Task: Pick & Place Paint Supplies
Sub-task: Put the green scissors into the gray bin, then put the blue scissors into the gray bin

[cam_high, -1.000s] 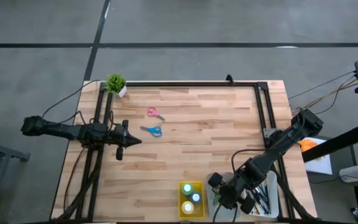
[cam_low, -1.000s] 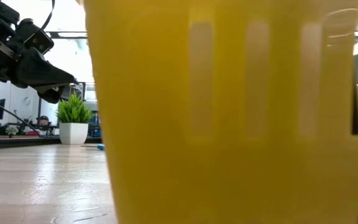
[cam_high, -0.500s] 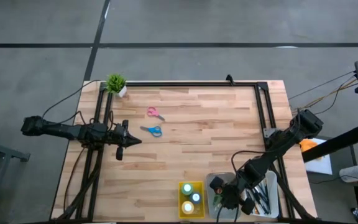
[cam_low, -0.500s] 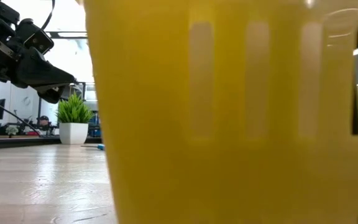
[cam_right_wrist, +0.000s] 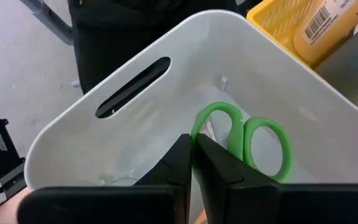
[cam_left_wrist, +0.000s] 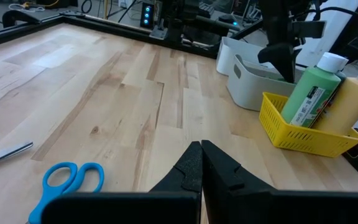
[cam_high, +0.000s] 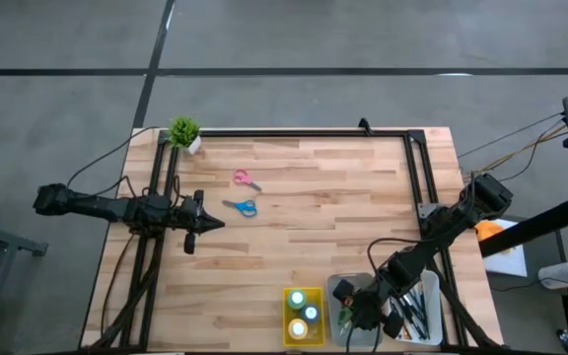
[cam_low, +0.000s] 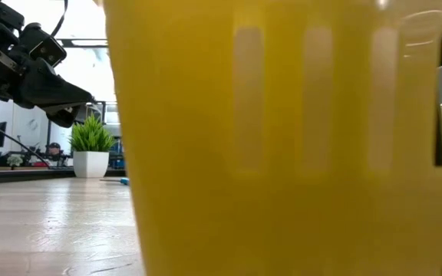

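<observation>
My right gripper (cam_high: 356, 314) (cam_right_wrist: 193, 144) is shut and points down into the grey tray (cam_high: 339, 289) (cam_right_wrist: 135, 56). Green-handled scissors (cam_right_wrist: 248, 138) lie in that tray right beside its fingertips. Paint bottles (cam_high: 304, 314), a green one (cam_left_wrist: 311, 94) and a yellow one (cam_left_wrist: 352, 103) among them, stand in the yellow tray (cam_left_wrist: 303, 135). Brushes (cam_high: 417, 312) lie in the white tray. Pink scissors (cam_high: 246, 178) and blue scissors (cam_high: 242, 206) (cam_left_wrist: 66, 186) lie flat on the table. My left gripper (cam_high: 213, 224) (cam_left_wrist: 201, 148) is shut and hovers just left of the blue scissors. My right gripper comes from above into the grey tray, with its shut tips next to one green handle loop (cam_right_wrist: 211, 122) of the scissors. Its own fingers hide the scissors' blades, so I cannot tell whether it touches them.
A small potted plant (cam_high: 184, 133) (cam_low: 90, 146) stands at the table's far left corner. A black frame rail (cam_high: 304, 132) runs along the far edge and both sides. The yellow tray's wall (cam_low: 282, 153) fills most of the low view. Bare wood lies across the table's middle.
My right gripper has moved a little toward the table's near edge over the grey tray, and the tray's far rim now shows. My left arm has kept still.
</observation>
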Motion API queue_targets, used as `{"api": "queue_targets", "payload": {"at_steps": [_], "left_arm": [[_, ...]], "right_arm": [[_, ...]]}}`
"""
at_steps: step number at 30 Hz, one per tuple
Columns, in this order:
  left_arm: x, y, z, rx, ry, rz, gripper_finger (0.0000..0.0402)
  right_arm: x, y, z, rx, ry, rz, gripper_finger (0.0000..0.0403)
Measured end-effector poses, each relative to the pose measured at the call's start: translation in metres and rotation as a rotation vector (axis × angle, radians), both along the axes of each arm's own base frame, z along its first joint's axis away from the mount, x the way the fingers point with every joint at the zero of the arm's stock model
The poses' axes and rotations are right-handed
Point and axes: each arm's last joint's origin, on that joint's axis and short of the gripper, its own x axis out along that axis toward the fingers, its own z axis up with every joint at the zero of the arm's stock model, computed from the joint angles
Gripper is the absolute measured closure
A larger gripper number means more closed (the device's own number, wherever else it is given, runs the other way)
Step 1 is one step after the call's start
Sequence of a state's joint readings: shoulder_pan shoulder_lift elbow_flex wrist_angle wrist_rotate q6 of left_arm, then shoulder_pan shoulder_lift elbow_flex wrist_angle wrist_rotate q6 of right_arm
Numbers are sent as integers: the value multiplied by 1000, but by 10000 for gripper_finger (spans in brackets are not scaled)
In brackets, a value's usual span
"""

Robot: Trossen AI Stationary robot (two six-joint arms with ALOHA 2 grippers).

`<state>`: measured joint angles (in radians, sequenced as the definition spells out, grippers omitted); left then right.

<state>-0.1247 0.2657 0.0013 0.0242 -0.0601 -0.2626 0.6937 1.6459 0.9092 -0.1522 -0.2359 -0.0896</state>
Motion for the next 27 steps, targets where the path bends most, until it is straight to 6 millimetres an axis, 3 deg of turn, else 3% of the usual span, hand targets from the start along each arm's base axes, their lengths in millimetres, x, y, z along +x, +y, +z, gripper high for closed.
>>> {"api": "queue_targets", "payload": {"at_steps": [9, 21, 27], "left_arm": [[0, 0, 0, 0, 0, -1, 402], [0, 0, 0, 0, 0, 0, 402], [0, 0, 0, 0, 0, 0, 402]], "right_arm": [[-2, -4, -6, -36, -9, -42, 340], [-1, -4, -6, -18, -6, -68, 337], [-3, -5, 5, 2, -34, -100, 336]]}}
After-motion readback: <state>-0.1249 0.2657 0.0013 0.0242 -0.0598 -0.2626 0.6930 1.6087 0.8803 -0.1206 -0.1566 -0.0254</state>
